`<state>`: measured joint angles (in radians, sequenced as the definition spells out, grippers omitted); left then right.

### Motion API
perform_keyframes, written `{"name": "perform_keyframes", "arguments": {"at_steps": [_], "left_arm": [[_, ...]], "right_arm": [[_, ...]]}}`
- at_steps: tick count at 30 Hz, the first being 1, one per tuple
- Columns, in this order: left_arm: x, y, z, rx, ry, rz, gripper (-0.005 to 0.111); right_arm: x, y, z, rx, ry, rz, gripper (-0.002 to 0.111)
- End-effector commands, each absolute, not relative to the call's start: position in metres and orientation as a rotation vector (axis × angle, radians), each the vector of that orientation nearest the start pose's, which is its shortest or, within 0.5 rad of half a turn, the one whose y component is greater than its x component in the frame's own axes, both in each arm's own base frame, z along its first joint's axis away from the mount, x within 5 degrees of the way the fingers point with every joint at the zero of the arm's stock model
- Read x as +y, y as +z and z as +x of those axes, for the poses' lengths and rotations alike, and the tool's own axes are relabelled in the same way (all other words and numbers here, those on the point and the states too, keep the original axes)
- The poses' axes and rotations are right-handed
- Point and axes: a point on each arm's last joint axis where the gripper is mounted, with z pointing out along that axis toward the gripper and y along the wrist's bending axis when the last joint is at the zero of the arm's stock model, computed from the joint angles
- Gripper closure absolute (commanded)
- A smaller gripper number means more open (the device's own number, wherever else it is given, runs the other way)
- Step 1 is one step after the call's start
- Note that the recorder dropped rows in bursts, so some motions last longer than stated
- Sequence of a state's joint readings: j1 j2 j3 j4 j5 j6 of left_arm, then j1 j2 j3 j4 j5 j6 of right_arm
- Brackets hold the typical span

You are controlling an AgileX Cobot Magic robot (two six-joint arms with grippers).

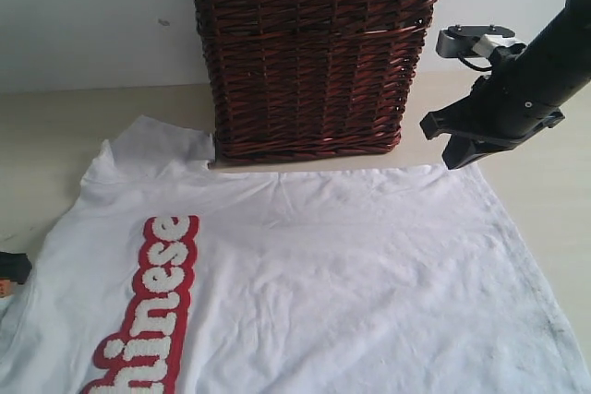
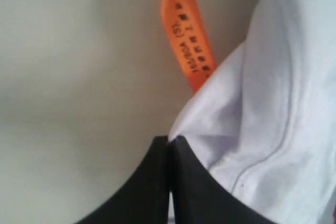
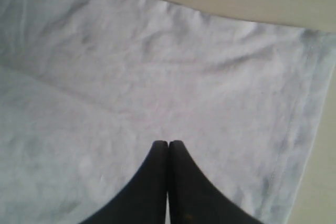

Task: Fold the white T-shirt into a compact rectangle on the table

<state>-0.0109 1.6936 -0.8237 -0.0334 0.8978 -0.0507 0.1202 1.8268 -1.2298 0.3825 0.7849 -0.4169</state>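
Pale beige table [image 1: 55,126] is carrying the white T-shirt [image 1: 351,274], which is lying spread out and unfolded across the near part of the surface. A red band [image 1: 152,306] of fuzzy white lettering is running down the shirt's left portion.

In the left wrist view I am seeing the left claw [image 2: 169,139] with its two black jaws pressed fully together. A peak of the shirt's stitched edge is rising right into the tips, so the claw is pinching the cloth there. An orange tag [image 2: 189,35] with black print is sticking out from under that edge and lying on the bare table.

The right claw [image 3: 168,142] is also standing fully closed and gripping nothing. Its tips are pointing down over plain white fabric near a hemmed corner. In the exterior view it [image 1: 460,152] is hanging at the shirt's far right corner. It is not touching the cloth.

Just behind the shirt's far edge, a dark brown wicker basket [image 1: 314,53] is standing upright on the table, touching or nearly touching the fabric. Bare tabletop is showing on both sides of it, and a plain white wall [image 1: 83,16] is closing off the background.
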Motion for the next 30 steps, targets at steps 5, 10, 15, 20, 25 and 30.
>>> {"name": "perform_keyframes", "arguments": {"at_steps": [5, 10, 15, 20, 25, 30], "left_arm": [[0.006, 0.151, 0.235, 3.309, 0.171, -0.147, 0.106], [0.006, 0.150, 0.241, 3.245, 0.162, -0.124, 0.065], [0.004, 0.161, 0.266, 3.104, 0.113, -0.119, 0.051], [0.006, 0.139, 0.278, 3.176, 0.112, -0.119, 0.079], [0.003, 0.130, 0.281, 3.243, 0.049, -0.062, 0.080], [0.001, 0.135, 0.289, 3.218, 0.023, -0.066, 0.067]], "right_arm": [[0.066, 0.204, 0.359, 2.762, 0.372, -0.430, 0.108], [0.066, 0.204, 0.359, 2.766, 0.374, -0.432, 0.108], [0.066, 0.204, 0.359, 2.766, 0.374, -0.432, 0.108], [0.066, 0.204, 0.359, 2.754, 0.366, -0.455, 0.108], [0.066, 0.205, 0.360, 2.753, 0.365, -0.454, 0.108], [0.066, 0.205, 0.360, 2.750, 0.364, -0.457, 0.108]]}}
